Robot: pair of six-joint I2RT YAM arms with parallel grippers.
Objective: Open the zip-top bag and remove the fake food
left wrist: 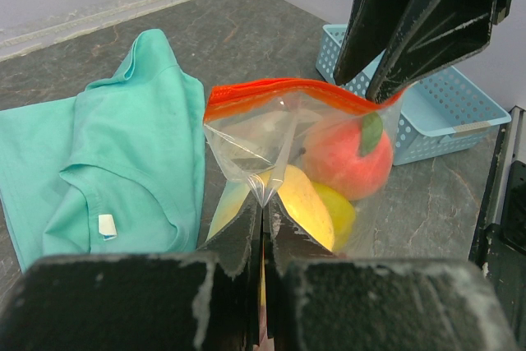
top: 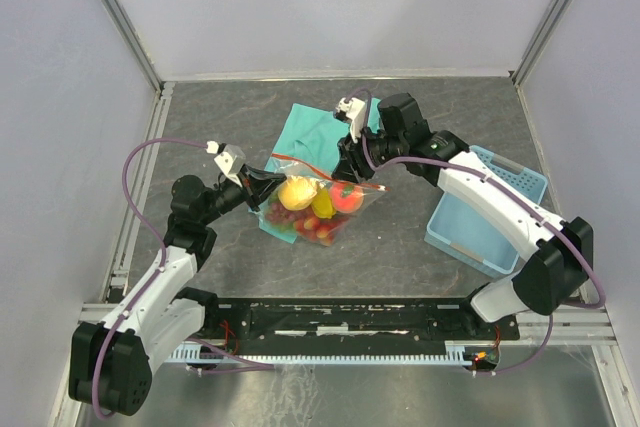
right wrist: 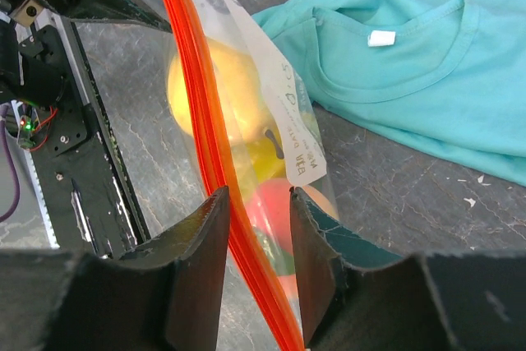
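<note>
Counter [top: 430, 257] of dark grey, veined stone look, pale walls [top: 330, 7] closing it in on three sides. At centre is the zip-top bag [top: 322, 209], orange strip uppermost, fake food [top: 297, 193] inside. Left hand [top: 262, 187] at its 9 o'clock, clamped on clear plastic. Right hand [top: 350, 162] at 1 o'clock, fingers parted astride the strip. Teal cloth [top: 310, 127] lies at 12, blue basket [top: 490, 212] at 3.

The left tool [left wrist: 265, 213] pinches the zip-top bag [left wrist: 246, 141], jaws together. A peach [left wrist: 345, 160] and lemon [left wrist: 311, 203] show inside; a teal shirt [left wrist: 123, 145] lies alongside.
</note>
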